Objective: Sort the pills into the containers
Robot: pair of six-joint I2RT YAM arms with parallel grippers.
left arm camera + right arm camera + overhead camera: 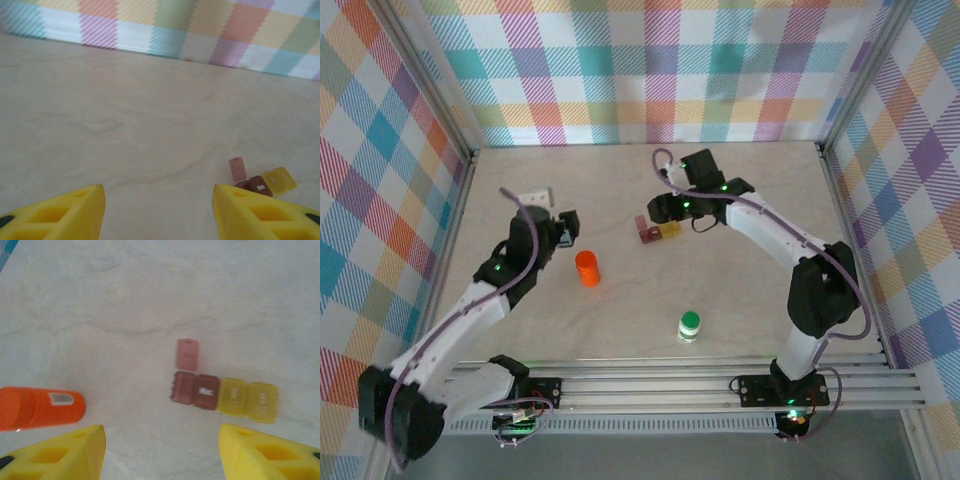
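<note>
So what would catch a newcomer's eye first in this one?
The bright orange bottle at mid-table stands out first. To its right in the top view lies a short strip of dark red and yellow pill compartments. A white bottle with a green cap stands nearer the arm bases.

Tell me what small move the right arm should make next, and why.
Probably lower the right gripper toward the pill organizer to flip the next lid: its fingers stand apart and empty, the organizer lies just ahead, and only the pink lid looks open.
</note>
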